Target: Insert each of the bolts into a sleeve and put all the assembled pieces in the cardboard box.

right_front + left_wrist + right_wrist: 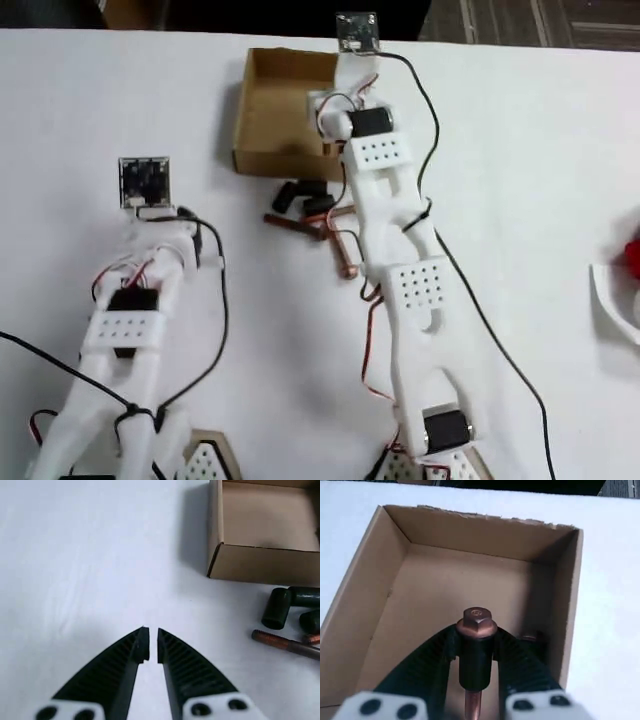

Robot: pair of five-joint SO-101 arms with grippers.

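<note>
Copper-headed bolt [477,622], its shank already through a black sleeve [475,667], stands upright in my right gripper [476,637], whose fingers are clamped tight around it above the floor of the cardboard box [365,595]. My left gripper [150,645] hangs over bare table [75,555], jaws all but closed, nothing between them. Loose sleeves [276,609] and bolts [285,644] lie just outside the box. I judge this the drop-off step: next, the right fingers must part so the piece lands inside, clear of the walls.
</note>
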